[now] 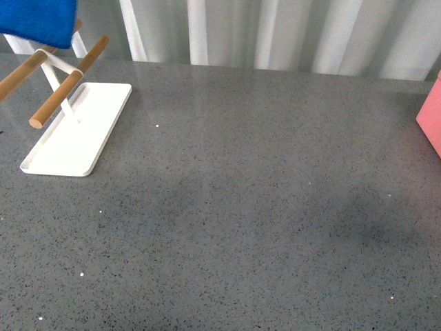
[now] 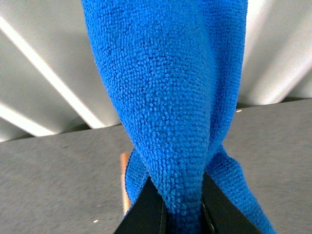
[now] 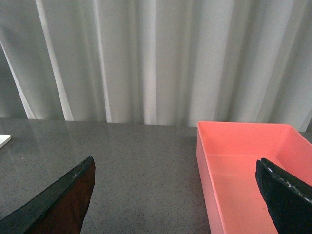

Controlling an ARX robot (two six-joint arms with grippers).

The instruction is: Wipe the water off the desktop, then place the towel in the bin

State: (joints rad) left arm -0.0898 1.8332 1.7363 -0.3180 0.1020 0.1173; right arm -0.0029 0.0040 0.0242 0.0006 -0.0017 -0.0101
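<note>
Towel [image 1: 41, 21], bright blue, hangs far left over the wooden rods [image 1: 69, 83] of the white tray [image 1: 69, 148], and my left hand [image 2: 179, 183] is clamped on it. Across the desk [image 1: 241, 207], the pink bin [image 1: 431, 121] sits far right; my right hand [image 3: 174, 163] is spread apart.

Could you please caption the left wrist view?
Left gripper clamped on the fluffy bright blue terry towel, speckled dark grey desktop behind.

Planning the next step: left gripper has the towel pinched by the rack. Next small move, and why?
Probably raise the left gripper slightly to pull the towel clear of the rack. Its fingers are shut on the towel, which is up by the wooden rods, off the desktop.
</note>
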